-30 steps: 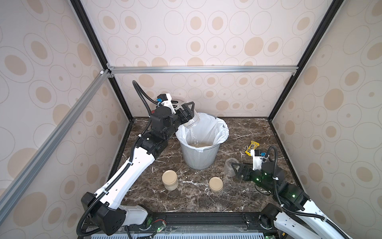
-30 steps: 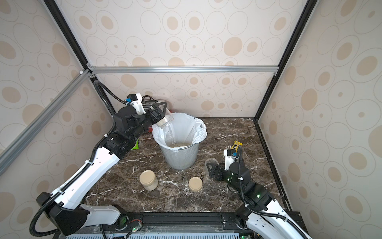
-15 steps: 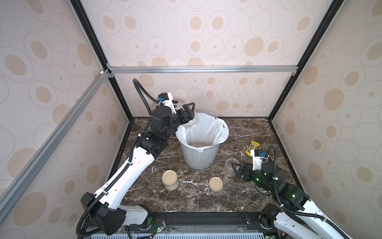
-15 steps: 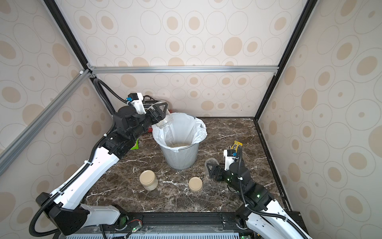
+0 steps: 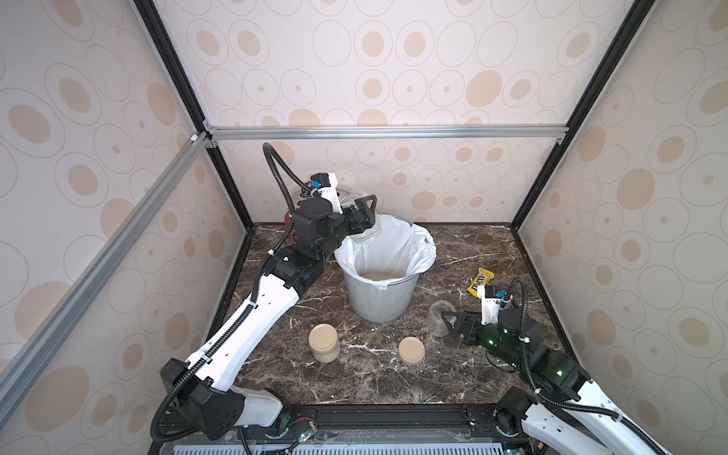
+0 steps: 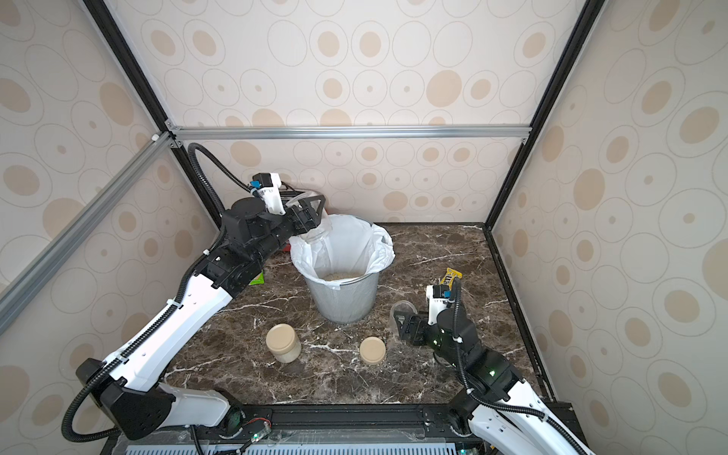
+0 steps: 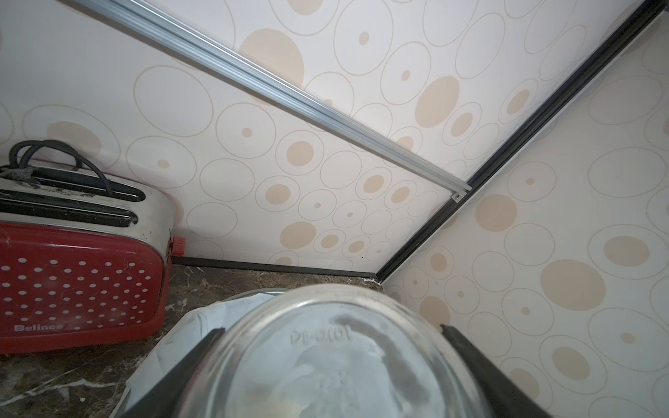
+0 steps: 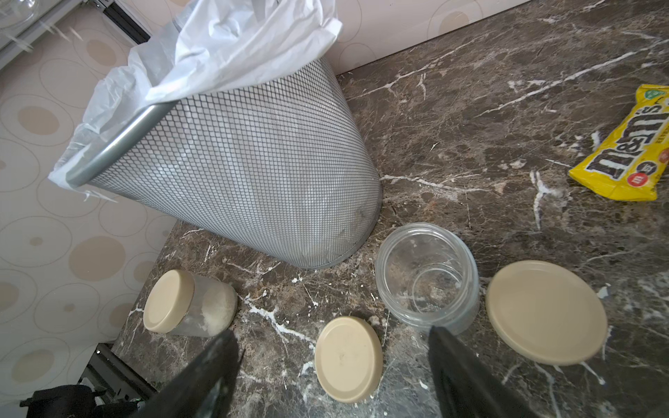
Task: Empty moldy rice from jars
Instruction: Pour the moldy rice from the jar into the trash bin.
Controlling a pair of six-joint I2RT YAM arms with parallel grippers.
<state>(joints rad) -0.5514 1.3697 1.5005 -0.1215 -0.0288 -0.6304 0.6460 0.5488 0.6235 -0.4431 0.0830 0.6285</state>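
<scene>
Standing at the middle of the marble surface (image 5: 465, 252), the grey mesh bin (image 5: 378, 301) with its white liner (image 5: 394, 244) is collecting the moldy rice (image 5: 380, 275), which is lying as a pale layer at the bottom. The left tool (image 5: 364, 222) is clamping a clear glass jar (image 5: 365, 233) across its side wall and tipping it mouth-down over the bin's rim on that arm's side. In the left wrist view the jar's base is showing only a cloudy film, so it is probably all but drained. Nearer the front, a lidded jar (image 5: 324, 343) is standing upright with rice packed inside, apart from both tools. The right tool (image 5: 451, 329) is hovering with its jaws spread wide and gripping nothing, above and just to the right of an empty jar (image 8: 427, 275) that is sitting open beside the bin's foot. Two loose lids (image 8: 347, 358) are lying flat on either side of that jar. The glass is likely handling as stiff, smooth and breakable, heavier while full, so a firm pinch across the cylinder below the lid is looking safest. The grains are likely pouring freely and scattering easily, which is calling for the mouth to be well inside the soft liner.
</scene>
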